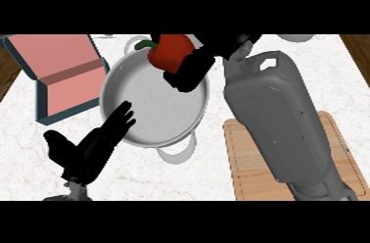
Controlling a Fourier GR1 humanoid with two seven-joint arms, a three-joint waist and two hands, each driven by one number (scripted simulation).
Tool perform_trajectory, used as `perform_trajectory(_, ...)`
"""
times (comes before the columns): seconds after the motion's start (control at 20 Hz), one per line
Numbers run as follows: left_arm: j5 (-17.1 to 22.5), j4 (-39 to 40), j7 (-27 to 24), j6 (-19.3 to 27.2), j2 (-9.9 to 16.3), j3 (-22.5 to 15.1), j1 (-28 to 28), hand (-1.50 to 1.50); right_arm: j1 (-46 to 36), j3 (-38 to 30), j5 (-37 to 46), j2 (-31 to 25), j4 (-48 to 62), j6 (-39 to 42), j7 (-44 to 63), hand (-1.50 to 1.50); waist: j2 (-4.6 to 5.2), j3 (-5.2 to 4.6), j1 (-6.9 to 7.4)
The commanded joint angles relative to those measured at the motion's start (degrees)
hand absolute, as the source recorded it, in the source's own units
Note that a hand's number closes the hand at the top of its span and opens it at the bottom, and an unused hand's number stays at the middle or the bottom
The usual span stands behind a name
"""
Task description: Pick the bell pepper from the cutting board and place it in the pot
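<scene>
A red bell pepper [169, 53] with a green stem hangs over the far side of the silver pot [145, 114]. My right hand [195, 65] is shut on the pepper, its black fingers curled round the near side and hiding part of it. The right forearm stretches up from the wooden cutting board [249, 161] at the lower right. That board shows nothing on its bare part. My left hand [86, 146] rests open at the lower left, fingers straight, their tips over the pot's near-left rim.
A teal-edged box with pink panels [65, 73] lies open at the upper left of the white marble counter [188, 181]. The pot's near handle [177, 151] sticks out toward me. Dark wooden floor shows past the counter's left and right edges.
</scene>
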Motion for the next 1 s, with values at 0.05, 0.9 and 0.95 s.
perform_trajectory(0.05, -0.65, -2.16, 1.32, 0.44, -1.1, -2.02, 0.57, 0.0, -6.56, 5.98, 0.14, 0.81, 15.44, -10.3, -3.91, 1.5, 0.26, -0.09, 1.11)
perform_trajectory(0.9, -0.07, 2.13, 1.76, -1.94, -1.32, -2.5, -3.64, 0.0, -13.88, 30.0, -23.37, 0.84, 40.93, -31.71, -11.04, 1.5, 1.09, -0.2, 5.31)
perform_trajectory(0.95, -0.55, 5.27, 0.69, -1.6, -1.79, -1.64, -7.76, 0.0, -12.51, 29.65, -26.57, 0.84, 40.94, -31.71, -10.11, 1.5, 1.59, -0.25, 5.87)
